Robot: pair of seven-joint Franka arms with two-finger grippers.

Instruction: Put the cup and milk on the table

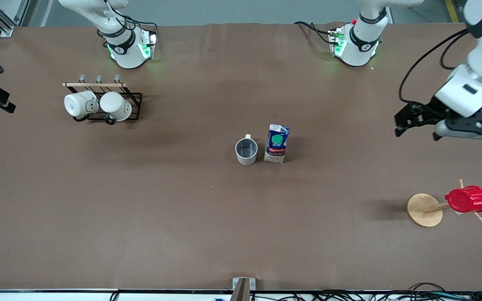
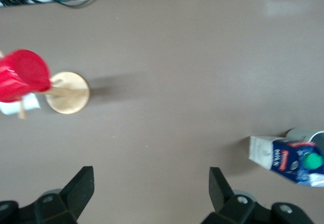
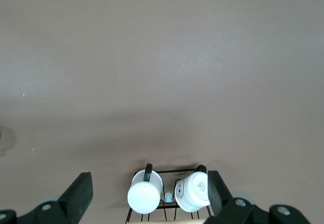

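Front view, starting at the right arm's end of the table (image 1: 182, 217): a black wire rack (image 1: 111, 104) carries two white mugs (image 1: 80, 103) lying on their sides under a wooden bar, and nothing touches them. The right arm's base stands just above that spot at the table's edge. The right gripper (image 3: 149, 196) itself shows at the far left edge of the front view and in the right wrist view, hanging over the rack, its two dark fingers (image 3: 78, 191) spread wide with nothing between them, the mugs (image 3: 145, 192) well below on bare brown surface.

Toward the middle of the table stands the cup (image 1: 246, 151), upright, mouth open upward, grey inside, its handle turned toward the robots' bases. Just beside it, toward the left arm's end, the milk (image 1: 277, 143) stands upright too, green cap on top, red label lower down. The two are close; I cannot tell whether they touch. Both rest directly on the table, free of either gripper.

Farther along, the left gripper (image 1: 416, 125) hangs in the air over open table, well apart from the carton. Its black fingers (image 2: 81, 186) are spread wide and hold nothing; the left wrist view shows the milk (image 2: 288, 155) off to one side.

Nearer to the front camera than that gripper, a red ribbed cup (image 1: 468, 199) sits on a peg of an upright wooden stand with a round base (image 1: 424, 210).
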